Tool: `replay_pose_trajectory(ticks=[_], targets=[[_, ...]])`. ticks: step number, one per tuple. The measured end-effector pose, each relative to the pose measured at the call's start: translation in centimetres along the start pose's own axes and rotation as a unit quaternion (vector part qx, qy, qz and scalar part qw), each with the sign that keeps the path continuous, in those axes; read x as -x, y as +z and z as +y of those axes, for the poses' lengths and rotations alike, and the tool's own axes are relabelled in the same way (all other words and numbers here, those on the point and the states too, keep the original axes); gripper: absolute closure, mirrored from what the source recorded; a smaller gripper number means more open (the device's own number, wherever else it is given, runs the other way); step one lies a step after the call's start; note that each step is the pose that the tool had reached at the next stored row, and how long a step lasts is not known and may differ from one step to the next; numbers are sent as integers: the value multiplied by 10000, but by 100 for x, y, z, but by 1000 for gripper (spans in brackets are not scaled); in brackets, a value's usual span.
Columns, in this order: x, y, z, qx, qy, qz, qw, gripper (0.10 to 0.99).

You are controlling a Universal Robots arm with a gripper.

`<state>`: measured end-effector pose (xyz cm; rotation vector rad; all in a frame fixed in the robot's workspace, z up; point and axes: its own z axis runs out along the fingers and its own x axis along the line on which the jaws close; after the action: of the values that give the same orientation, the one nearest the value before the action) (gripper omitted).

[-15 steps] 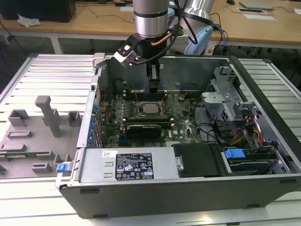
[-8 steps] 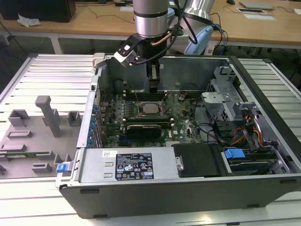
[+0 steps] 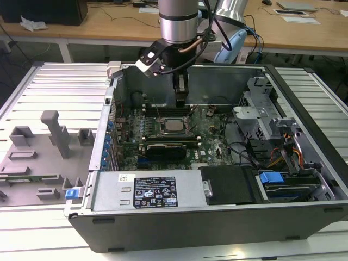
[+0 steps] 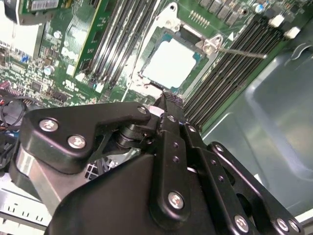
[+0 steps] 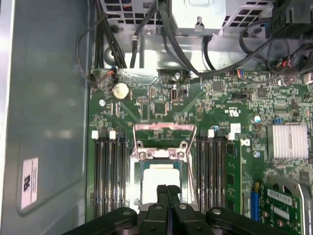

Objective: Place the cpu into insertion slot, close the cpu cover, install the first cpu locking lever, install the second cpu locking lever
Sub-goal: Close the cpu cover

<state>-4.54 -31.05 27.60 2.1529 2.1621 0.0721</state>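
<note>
The cpu (image 3: pixel 173 126) (image 5: pixel 159 181) (image 4: pixel 171 63), a pale square chip, lies in the insertion slot (image 5: pixel 138 182) (image 4: pixel 157 38) on the green motherboard inside the open computer case. The cpu cover (image 5: pixel 165 129) stands raised at one edge of the socket. A thin metal locking lever (image 4: pixel 242 52) sticks out from a socket corner. My gripper (image 3: pixel 181 99) (image 5: pixel 167 189) (image 4: pixel 168 99) hangs just above the socket's edge. Its black fingertips are pressed together with nothing between them.
Rows of memory slots (image 5: pixel 108 176) flank the socket on both sides. A black expansion card (image 3: pixel 166 148), a finned heatsink (image 5: pixel 288 142), cable bundles (image 5: pixel 171 34) and the case wall (image 5: pixel 46 122) lie close by. A grey fixture tray (image 3: pixel 38 157) sits at the exterior view's left.
</note>
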Motion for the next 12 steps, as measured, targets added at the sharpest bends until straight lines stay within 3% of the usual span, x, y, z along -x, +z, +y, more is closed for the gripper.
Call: replay_pose_trajectory(ticks=[2,9,12], targets=[[0,7,64,-11,0,1,10000,980],[2,56,575,-97,-2,0,10000,980],[2,69,709,-118,-4,1,9999,980]])
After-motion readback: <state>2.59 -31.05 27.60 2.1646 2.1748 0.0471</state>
